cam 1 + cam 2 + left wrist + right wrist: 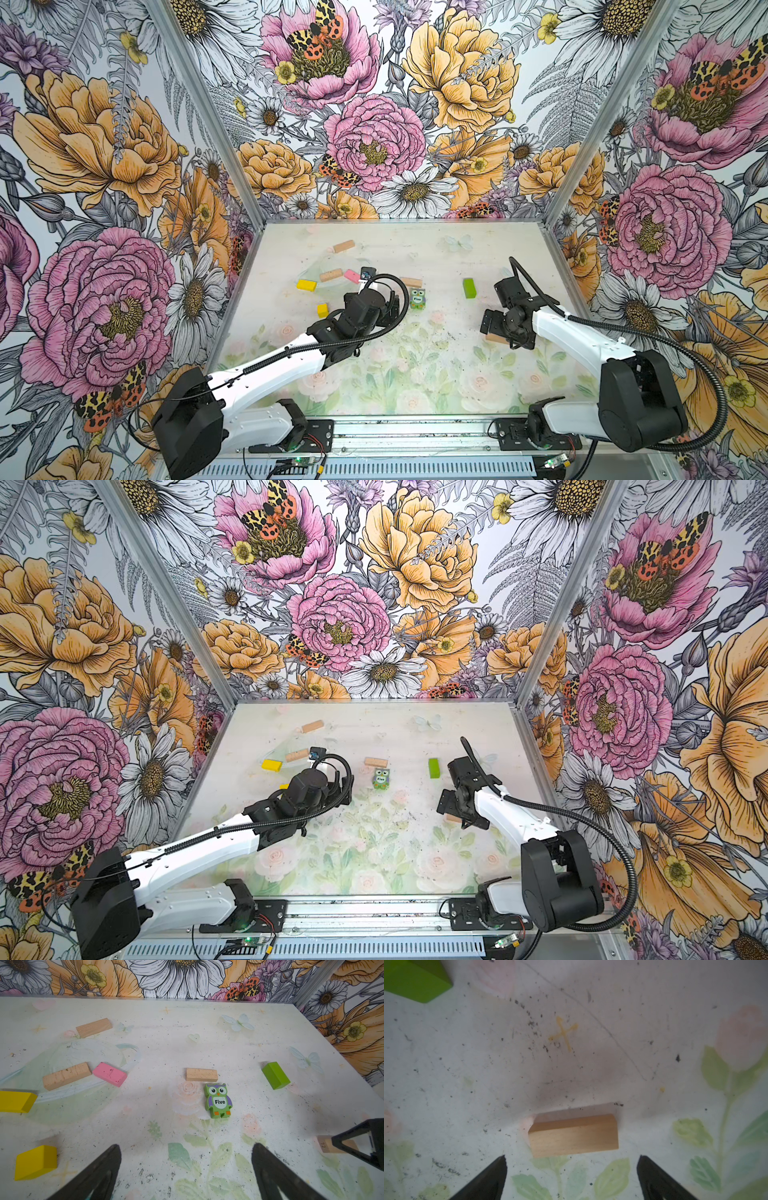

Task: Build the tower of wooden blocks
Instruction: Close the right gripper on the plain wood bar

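The right hand [572, 1158] is wide open and holds nothing. A tan bar [574, 1136] lies flat on the worktop [467, 1064] just past its tips, long side running from finger to finger. The left hand [186, 1145], open and empty too, is much farther away

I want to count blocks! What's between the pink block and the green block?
A plain tan bar, with the owl piece just beside it; the left wrist view shows both.
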Controlling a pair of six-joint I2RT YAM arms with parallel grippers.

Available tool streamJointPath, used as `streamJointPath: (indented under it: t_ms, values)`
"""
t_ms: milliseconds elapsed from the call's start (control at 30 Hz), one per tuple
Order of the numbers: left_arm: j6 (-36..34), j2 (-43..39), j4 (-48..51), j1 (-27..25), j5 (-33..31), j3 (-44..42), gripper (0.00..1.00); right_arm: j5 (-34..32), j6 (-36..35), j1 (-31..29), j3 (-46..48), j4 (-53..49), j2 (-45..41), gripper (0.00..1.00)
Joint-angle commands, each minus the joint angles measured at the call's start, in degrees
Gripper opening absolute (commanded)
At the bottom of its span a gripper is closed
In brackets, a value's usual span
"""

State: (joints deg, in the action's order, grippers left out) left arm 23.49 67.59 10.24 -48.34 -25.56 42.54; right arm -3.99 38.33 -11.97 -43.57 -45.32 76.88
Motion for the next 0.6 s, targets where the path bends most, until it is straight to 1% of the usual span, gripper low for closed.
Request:
streamJointPath:
  t_ms: [0, 200, 400, 567]
  values:
    - [-0.6, 0.1, -1.6, -0.6, 1.6, 1.7, 0.99, 2.3, -1.6, 1.6, 0.5, 1.9, 0.7, 1.00]
    - [-0.7, 0.9, -1.6, -1.2, 1.8, 2.5, 0.99, 5.5, -3.4, 3.2, 1.0, 4.2, 2.6, 1.00]
    - [-0.8, 0.5, -1.6, -1.4, 1.7, 2.5, 0.99, 6.8, -5.5, 3.4, 0.6, 4.8, 5.0, 1.00]
    - [-0.6, 0.1, -1.7, -1.4, 1.7, 2.3, 0.99, 8.1, -6.7, 3.4, 0.7, 5.6, 5.4, 1.00]
